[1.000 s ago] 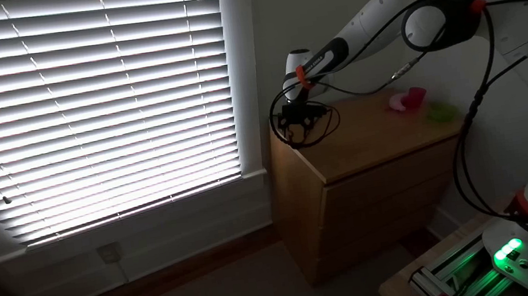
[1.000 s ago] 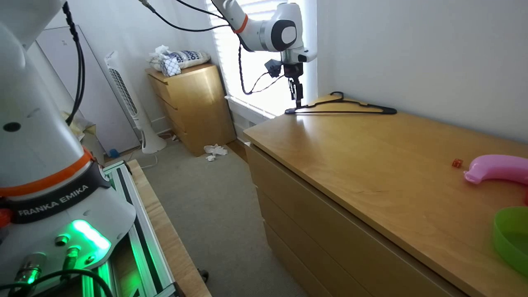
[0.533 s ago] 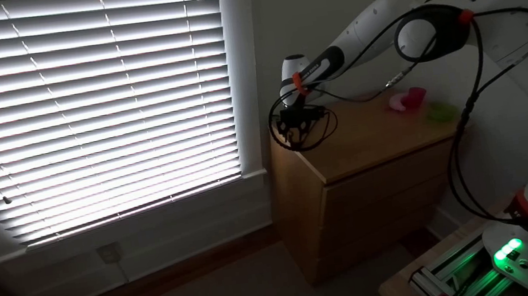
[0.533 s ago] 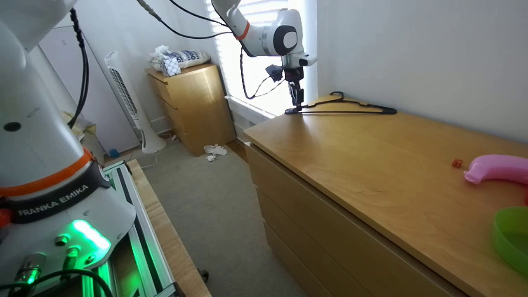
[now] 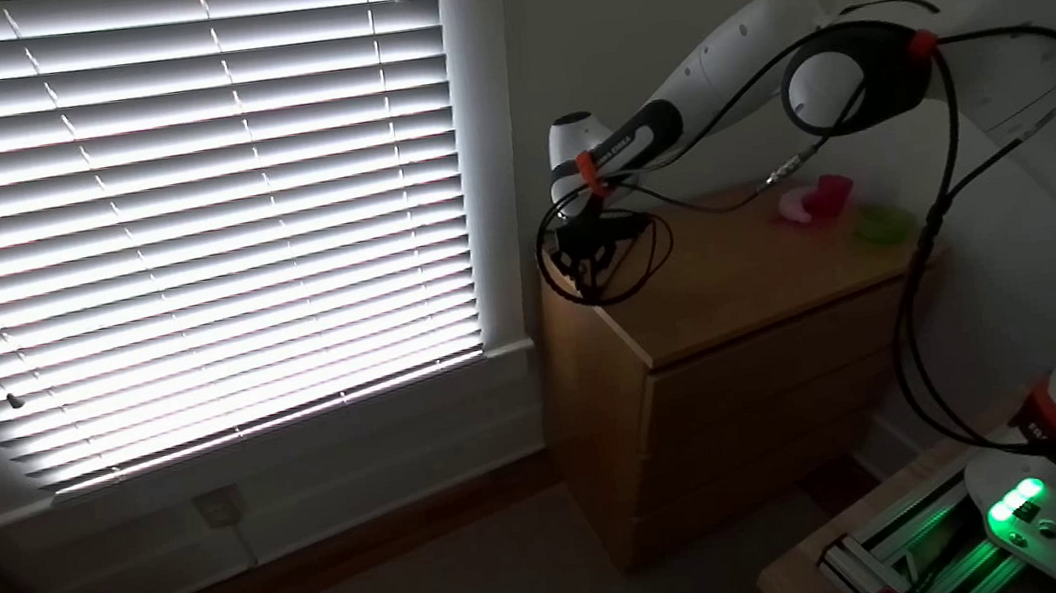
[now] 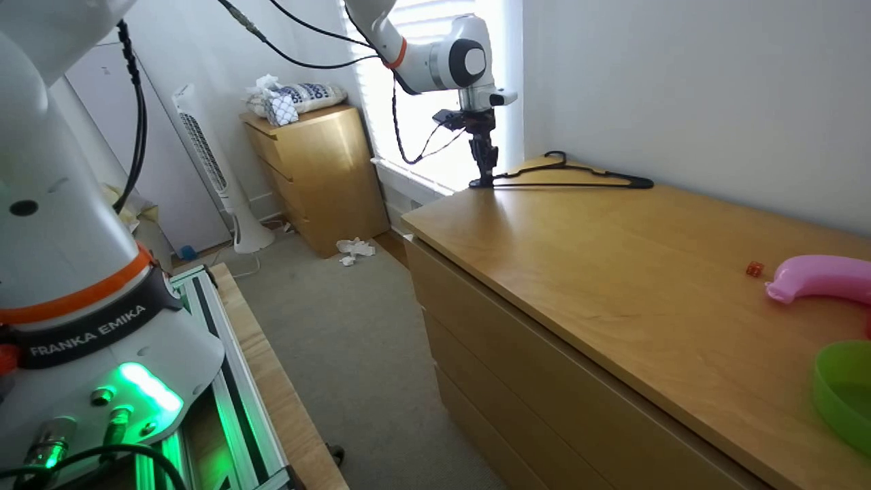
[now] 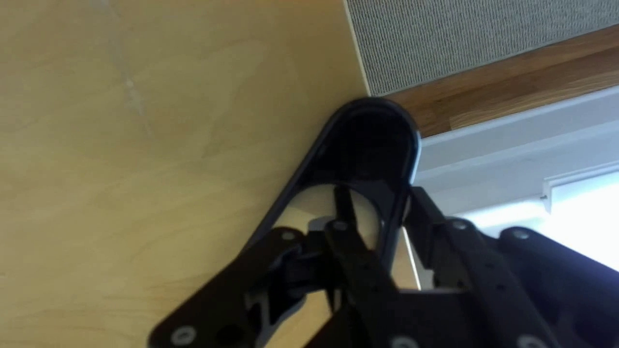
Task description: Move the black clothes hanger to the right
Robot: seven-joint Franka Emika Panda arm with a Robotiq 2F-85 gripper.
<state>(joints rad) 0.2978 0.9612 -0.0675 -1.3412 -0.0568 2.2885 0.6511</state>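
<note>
The black clothes hanger (image 6: pixel 639 183) lies at the window end of the wooden cabinet top, its hook towards the wall. In the wrist view its rounded end (image 7: pixel 370 145) reaches the cabinet's edge. My gripper (image 6: pixel 483 180) points down at that same end. Its fingers straddle one side rail of the hanger in the wrist view, where the gripper (image 7: pixel 379 194) is partly closed. A gap shows between the rail and the left finger (image 7: pixel 344 208); the right finger (image 7: pixel 425 208) is close against the rail, contact unclear. In an exterior view the gripper (image 5: pixel 589 274) is dark and the hanger cannot be made out.
On the cabinet top (image 6: pixel 578 272) are a small red die (image 6: pixel 754 269), a pink curved object (image 6: pixel 823 275) and a green bowl (image 6: pixel 844 381), all far from the gripper. A wall (image 6: pixel 680 88) runs behind the hanger. Window blinds (image 5: pixel 177 229) stand just beyond the cabinet's end.
My gripper has come down onto the hanger's end and drifted slightly towards the window, its fingers drawing together. The hanger has shifted very slightly the same way.
</note>
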